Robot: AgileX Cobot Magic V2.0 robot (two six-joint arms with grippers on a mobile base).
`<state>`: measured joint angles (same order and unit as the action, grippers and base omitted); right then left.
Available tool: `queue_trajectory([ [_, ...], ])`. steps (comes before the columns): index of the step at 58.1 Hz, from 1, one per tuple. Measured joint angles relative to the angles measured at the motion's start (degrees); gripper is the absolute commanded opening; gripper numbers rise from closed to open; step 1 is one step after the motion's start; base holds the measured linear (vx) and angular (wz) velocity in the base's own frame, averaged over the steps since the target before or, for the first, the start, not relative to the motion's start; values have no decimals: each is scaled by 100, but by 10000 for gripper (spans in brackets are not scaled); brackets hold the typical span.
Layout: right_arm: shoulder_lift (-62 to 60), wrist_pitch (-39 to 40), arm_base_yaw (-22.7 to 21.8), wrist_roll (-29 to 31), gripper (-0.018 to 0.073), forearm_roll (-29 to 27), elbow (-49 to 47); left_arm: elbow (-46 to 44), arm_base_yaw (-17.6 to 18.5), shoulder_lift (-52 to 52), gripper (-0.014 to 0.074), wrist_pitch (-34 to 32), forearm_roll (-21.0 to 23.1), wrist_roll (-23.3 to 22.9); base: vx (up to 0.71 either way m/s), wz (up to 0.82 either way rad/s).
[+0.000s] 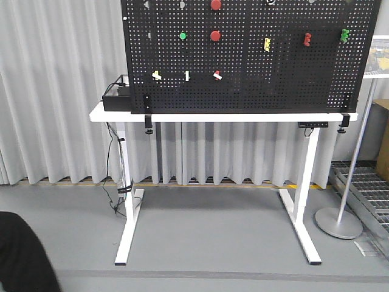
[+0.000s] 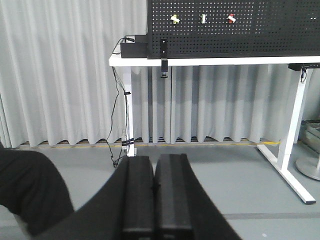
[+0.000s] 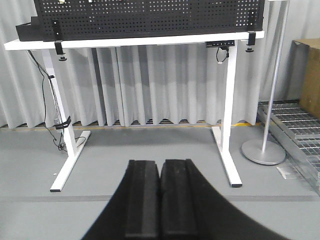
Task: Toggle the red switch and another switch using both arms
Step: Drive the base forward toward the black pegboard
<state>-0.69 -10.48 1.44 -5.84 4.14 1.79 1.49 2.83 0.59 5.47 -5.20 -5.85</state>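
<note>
The red switch sits low on the black pegboard, with its white lever tilted. The pale yellow switch is at the left of the same row. Both also show in the left wrist view, the red switch right of the yellow switch. My left gripper is shut with nothing in it, low over the floor and far short of the board. My right gripper is also shut and empty, equally far back. The right wrist view cuts off the switch row.
A thin white toggle stands between the two switches. Round red buttons, a green button and coloured knobs sit higher. The board stands on a white table beside a black box. A pole stand is at the right.
</note>
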Motion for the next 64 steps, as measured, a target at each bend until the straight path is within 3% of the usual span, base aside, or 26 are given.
queue_trajectory([
  [64, 0, -6, 0, 0, -6, 0, 0, 0, 0, 0, 2, 0, 0, 0, 16, 1],
])
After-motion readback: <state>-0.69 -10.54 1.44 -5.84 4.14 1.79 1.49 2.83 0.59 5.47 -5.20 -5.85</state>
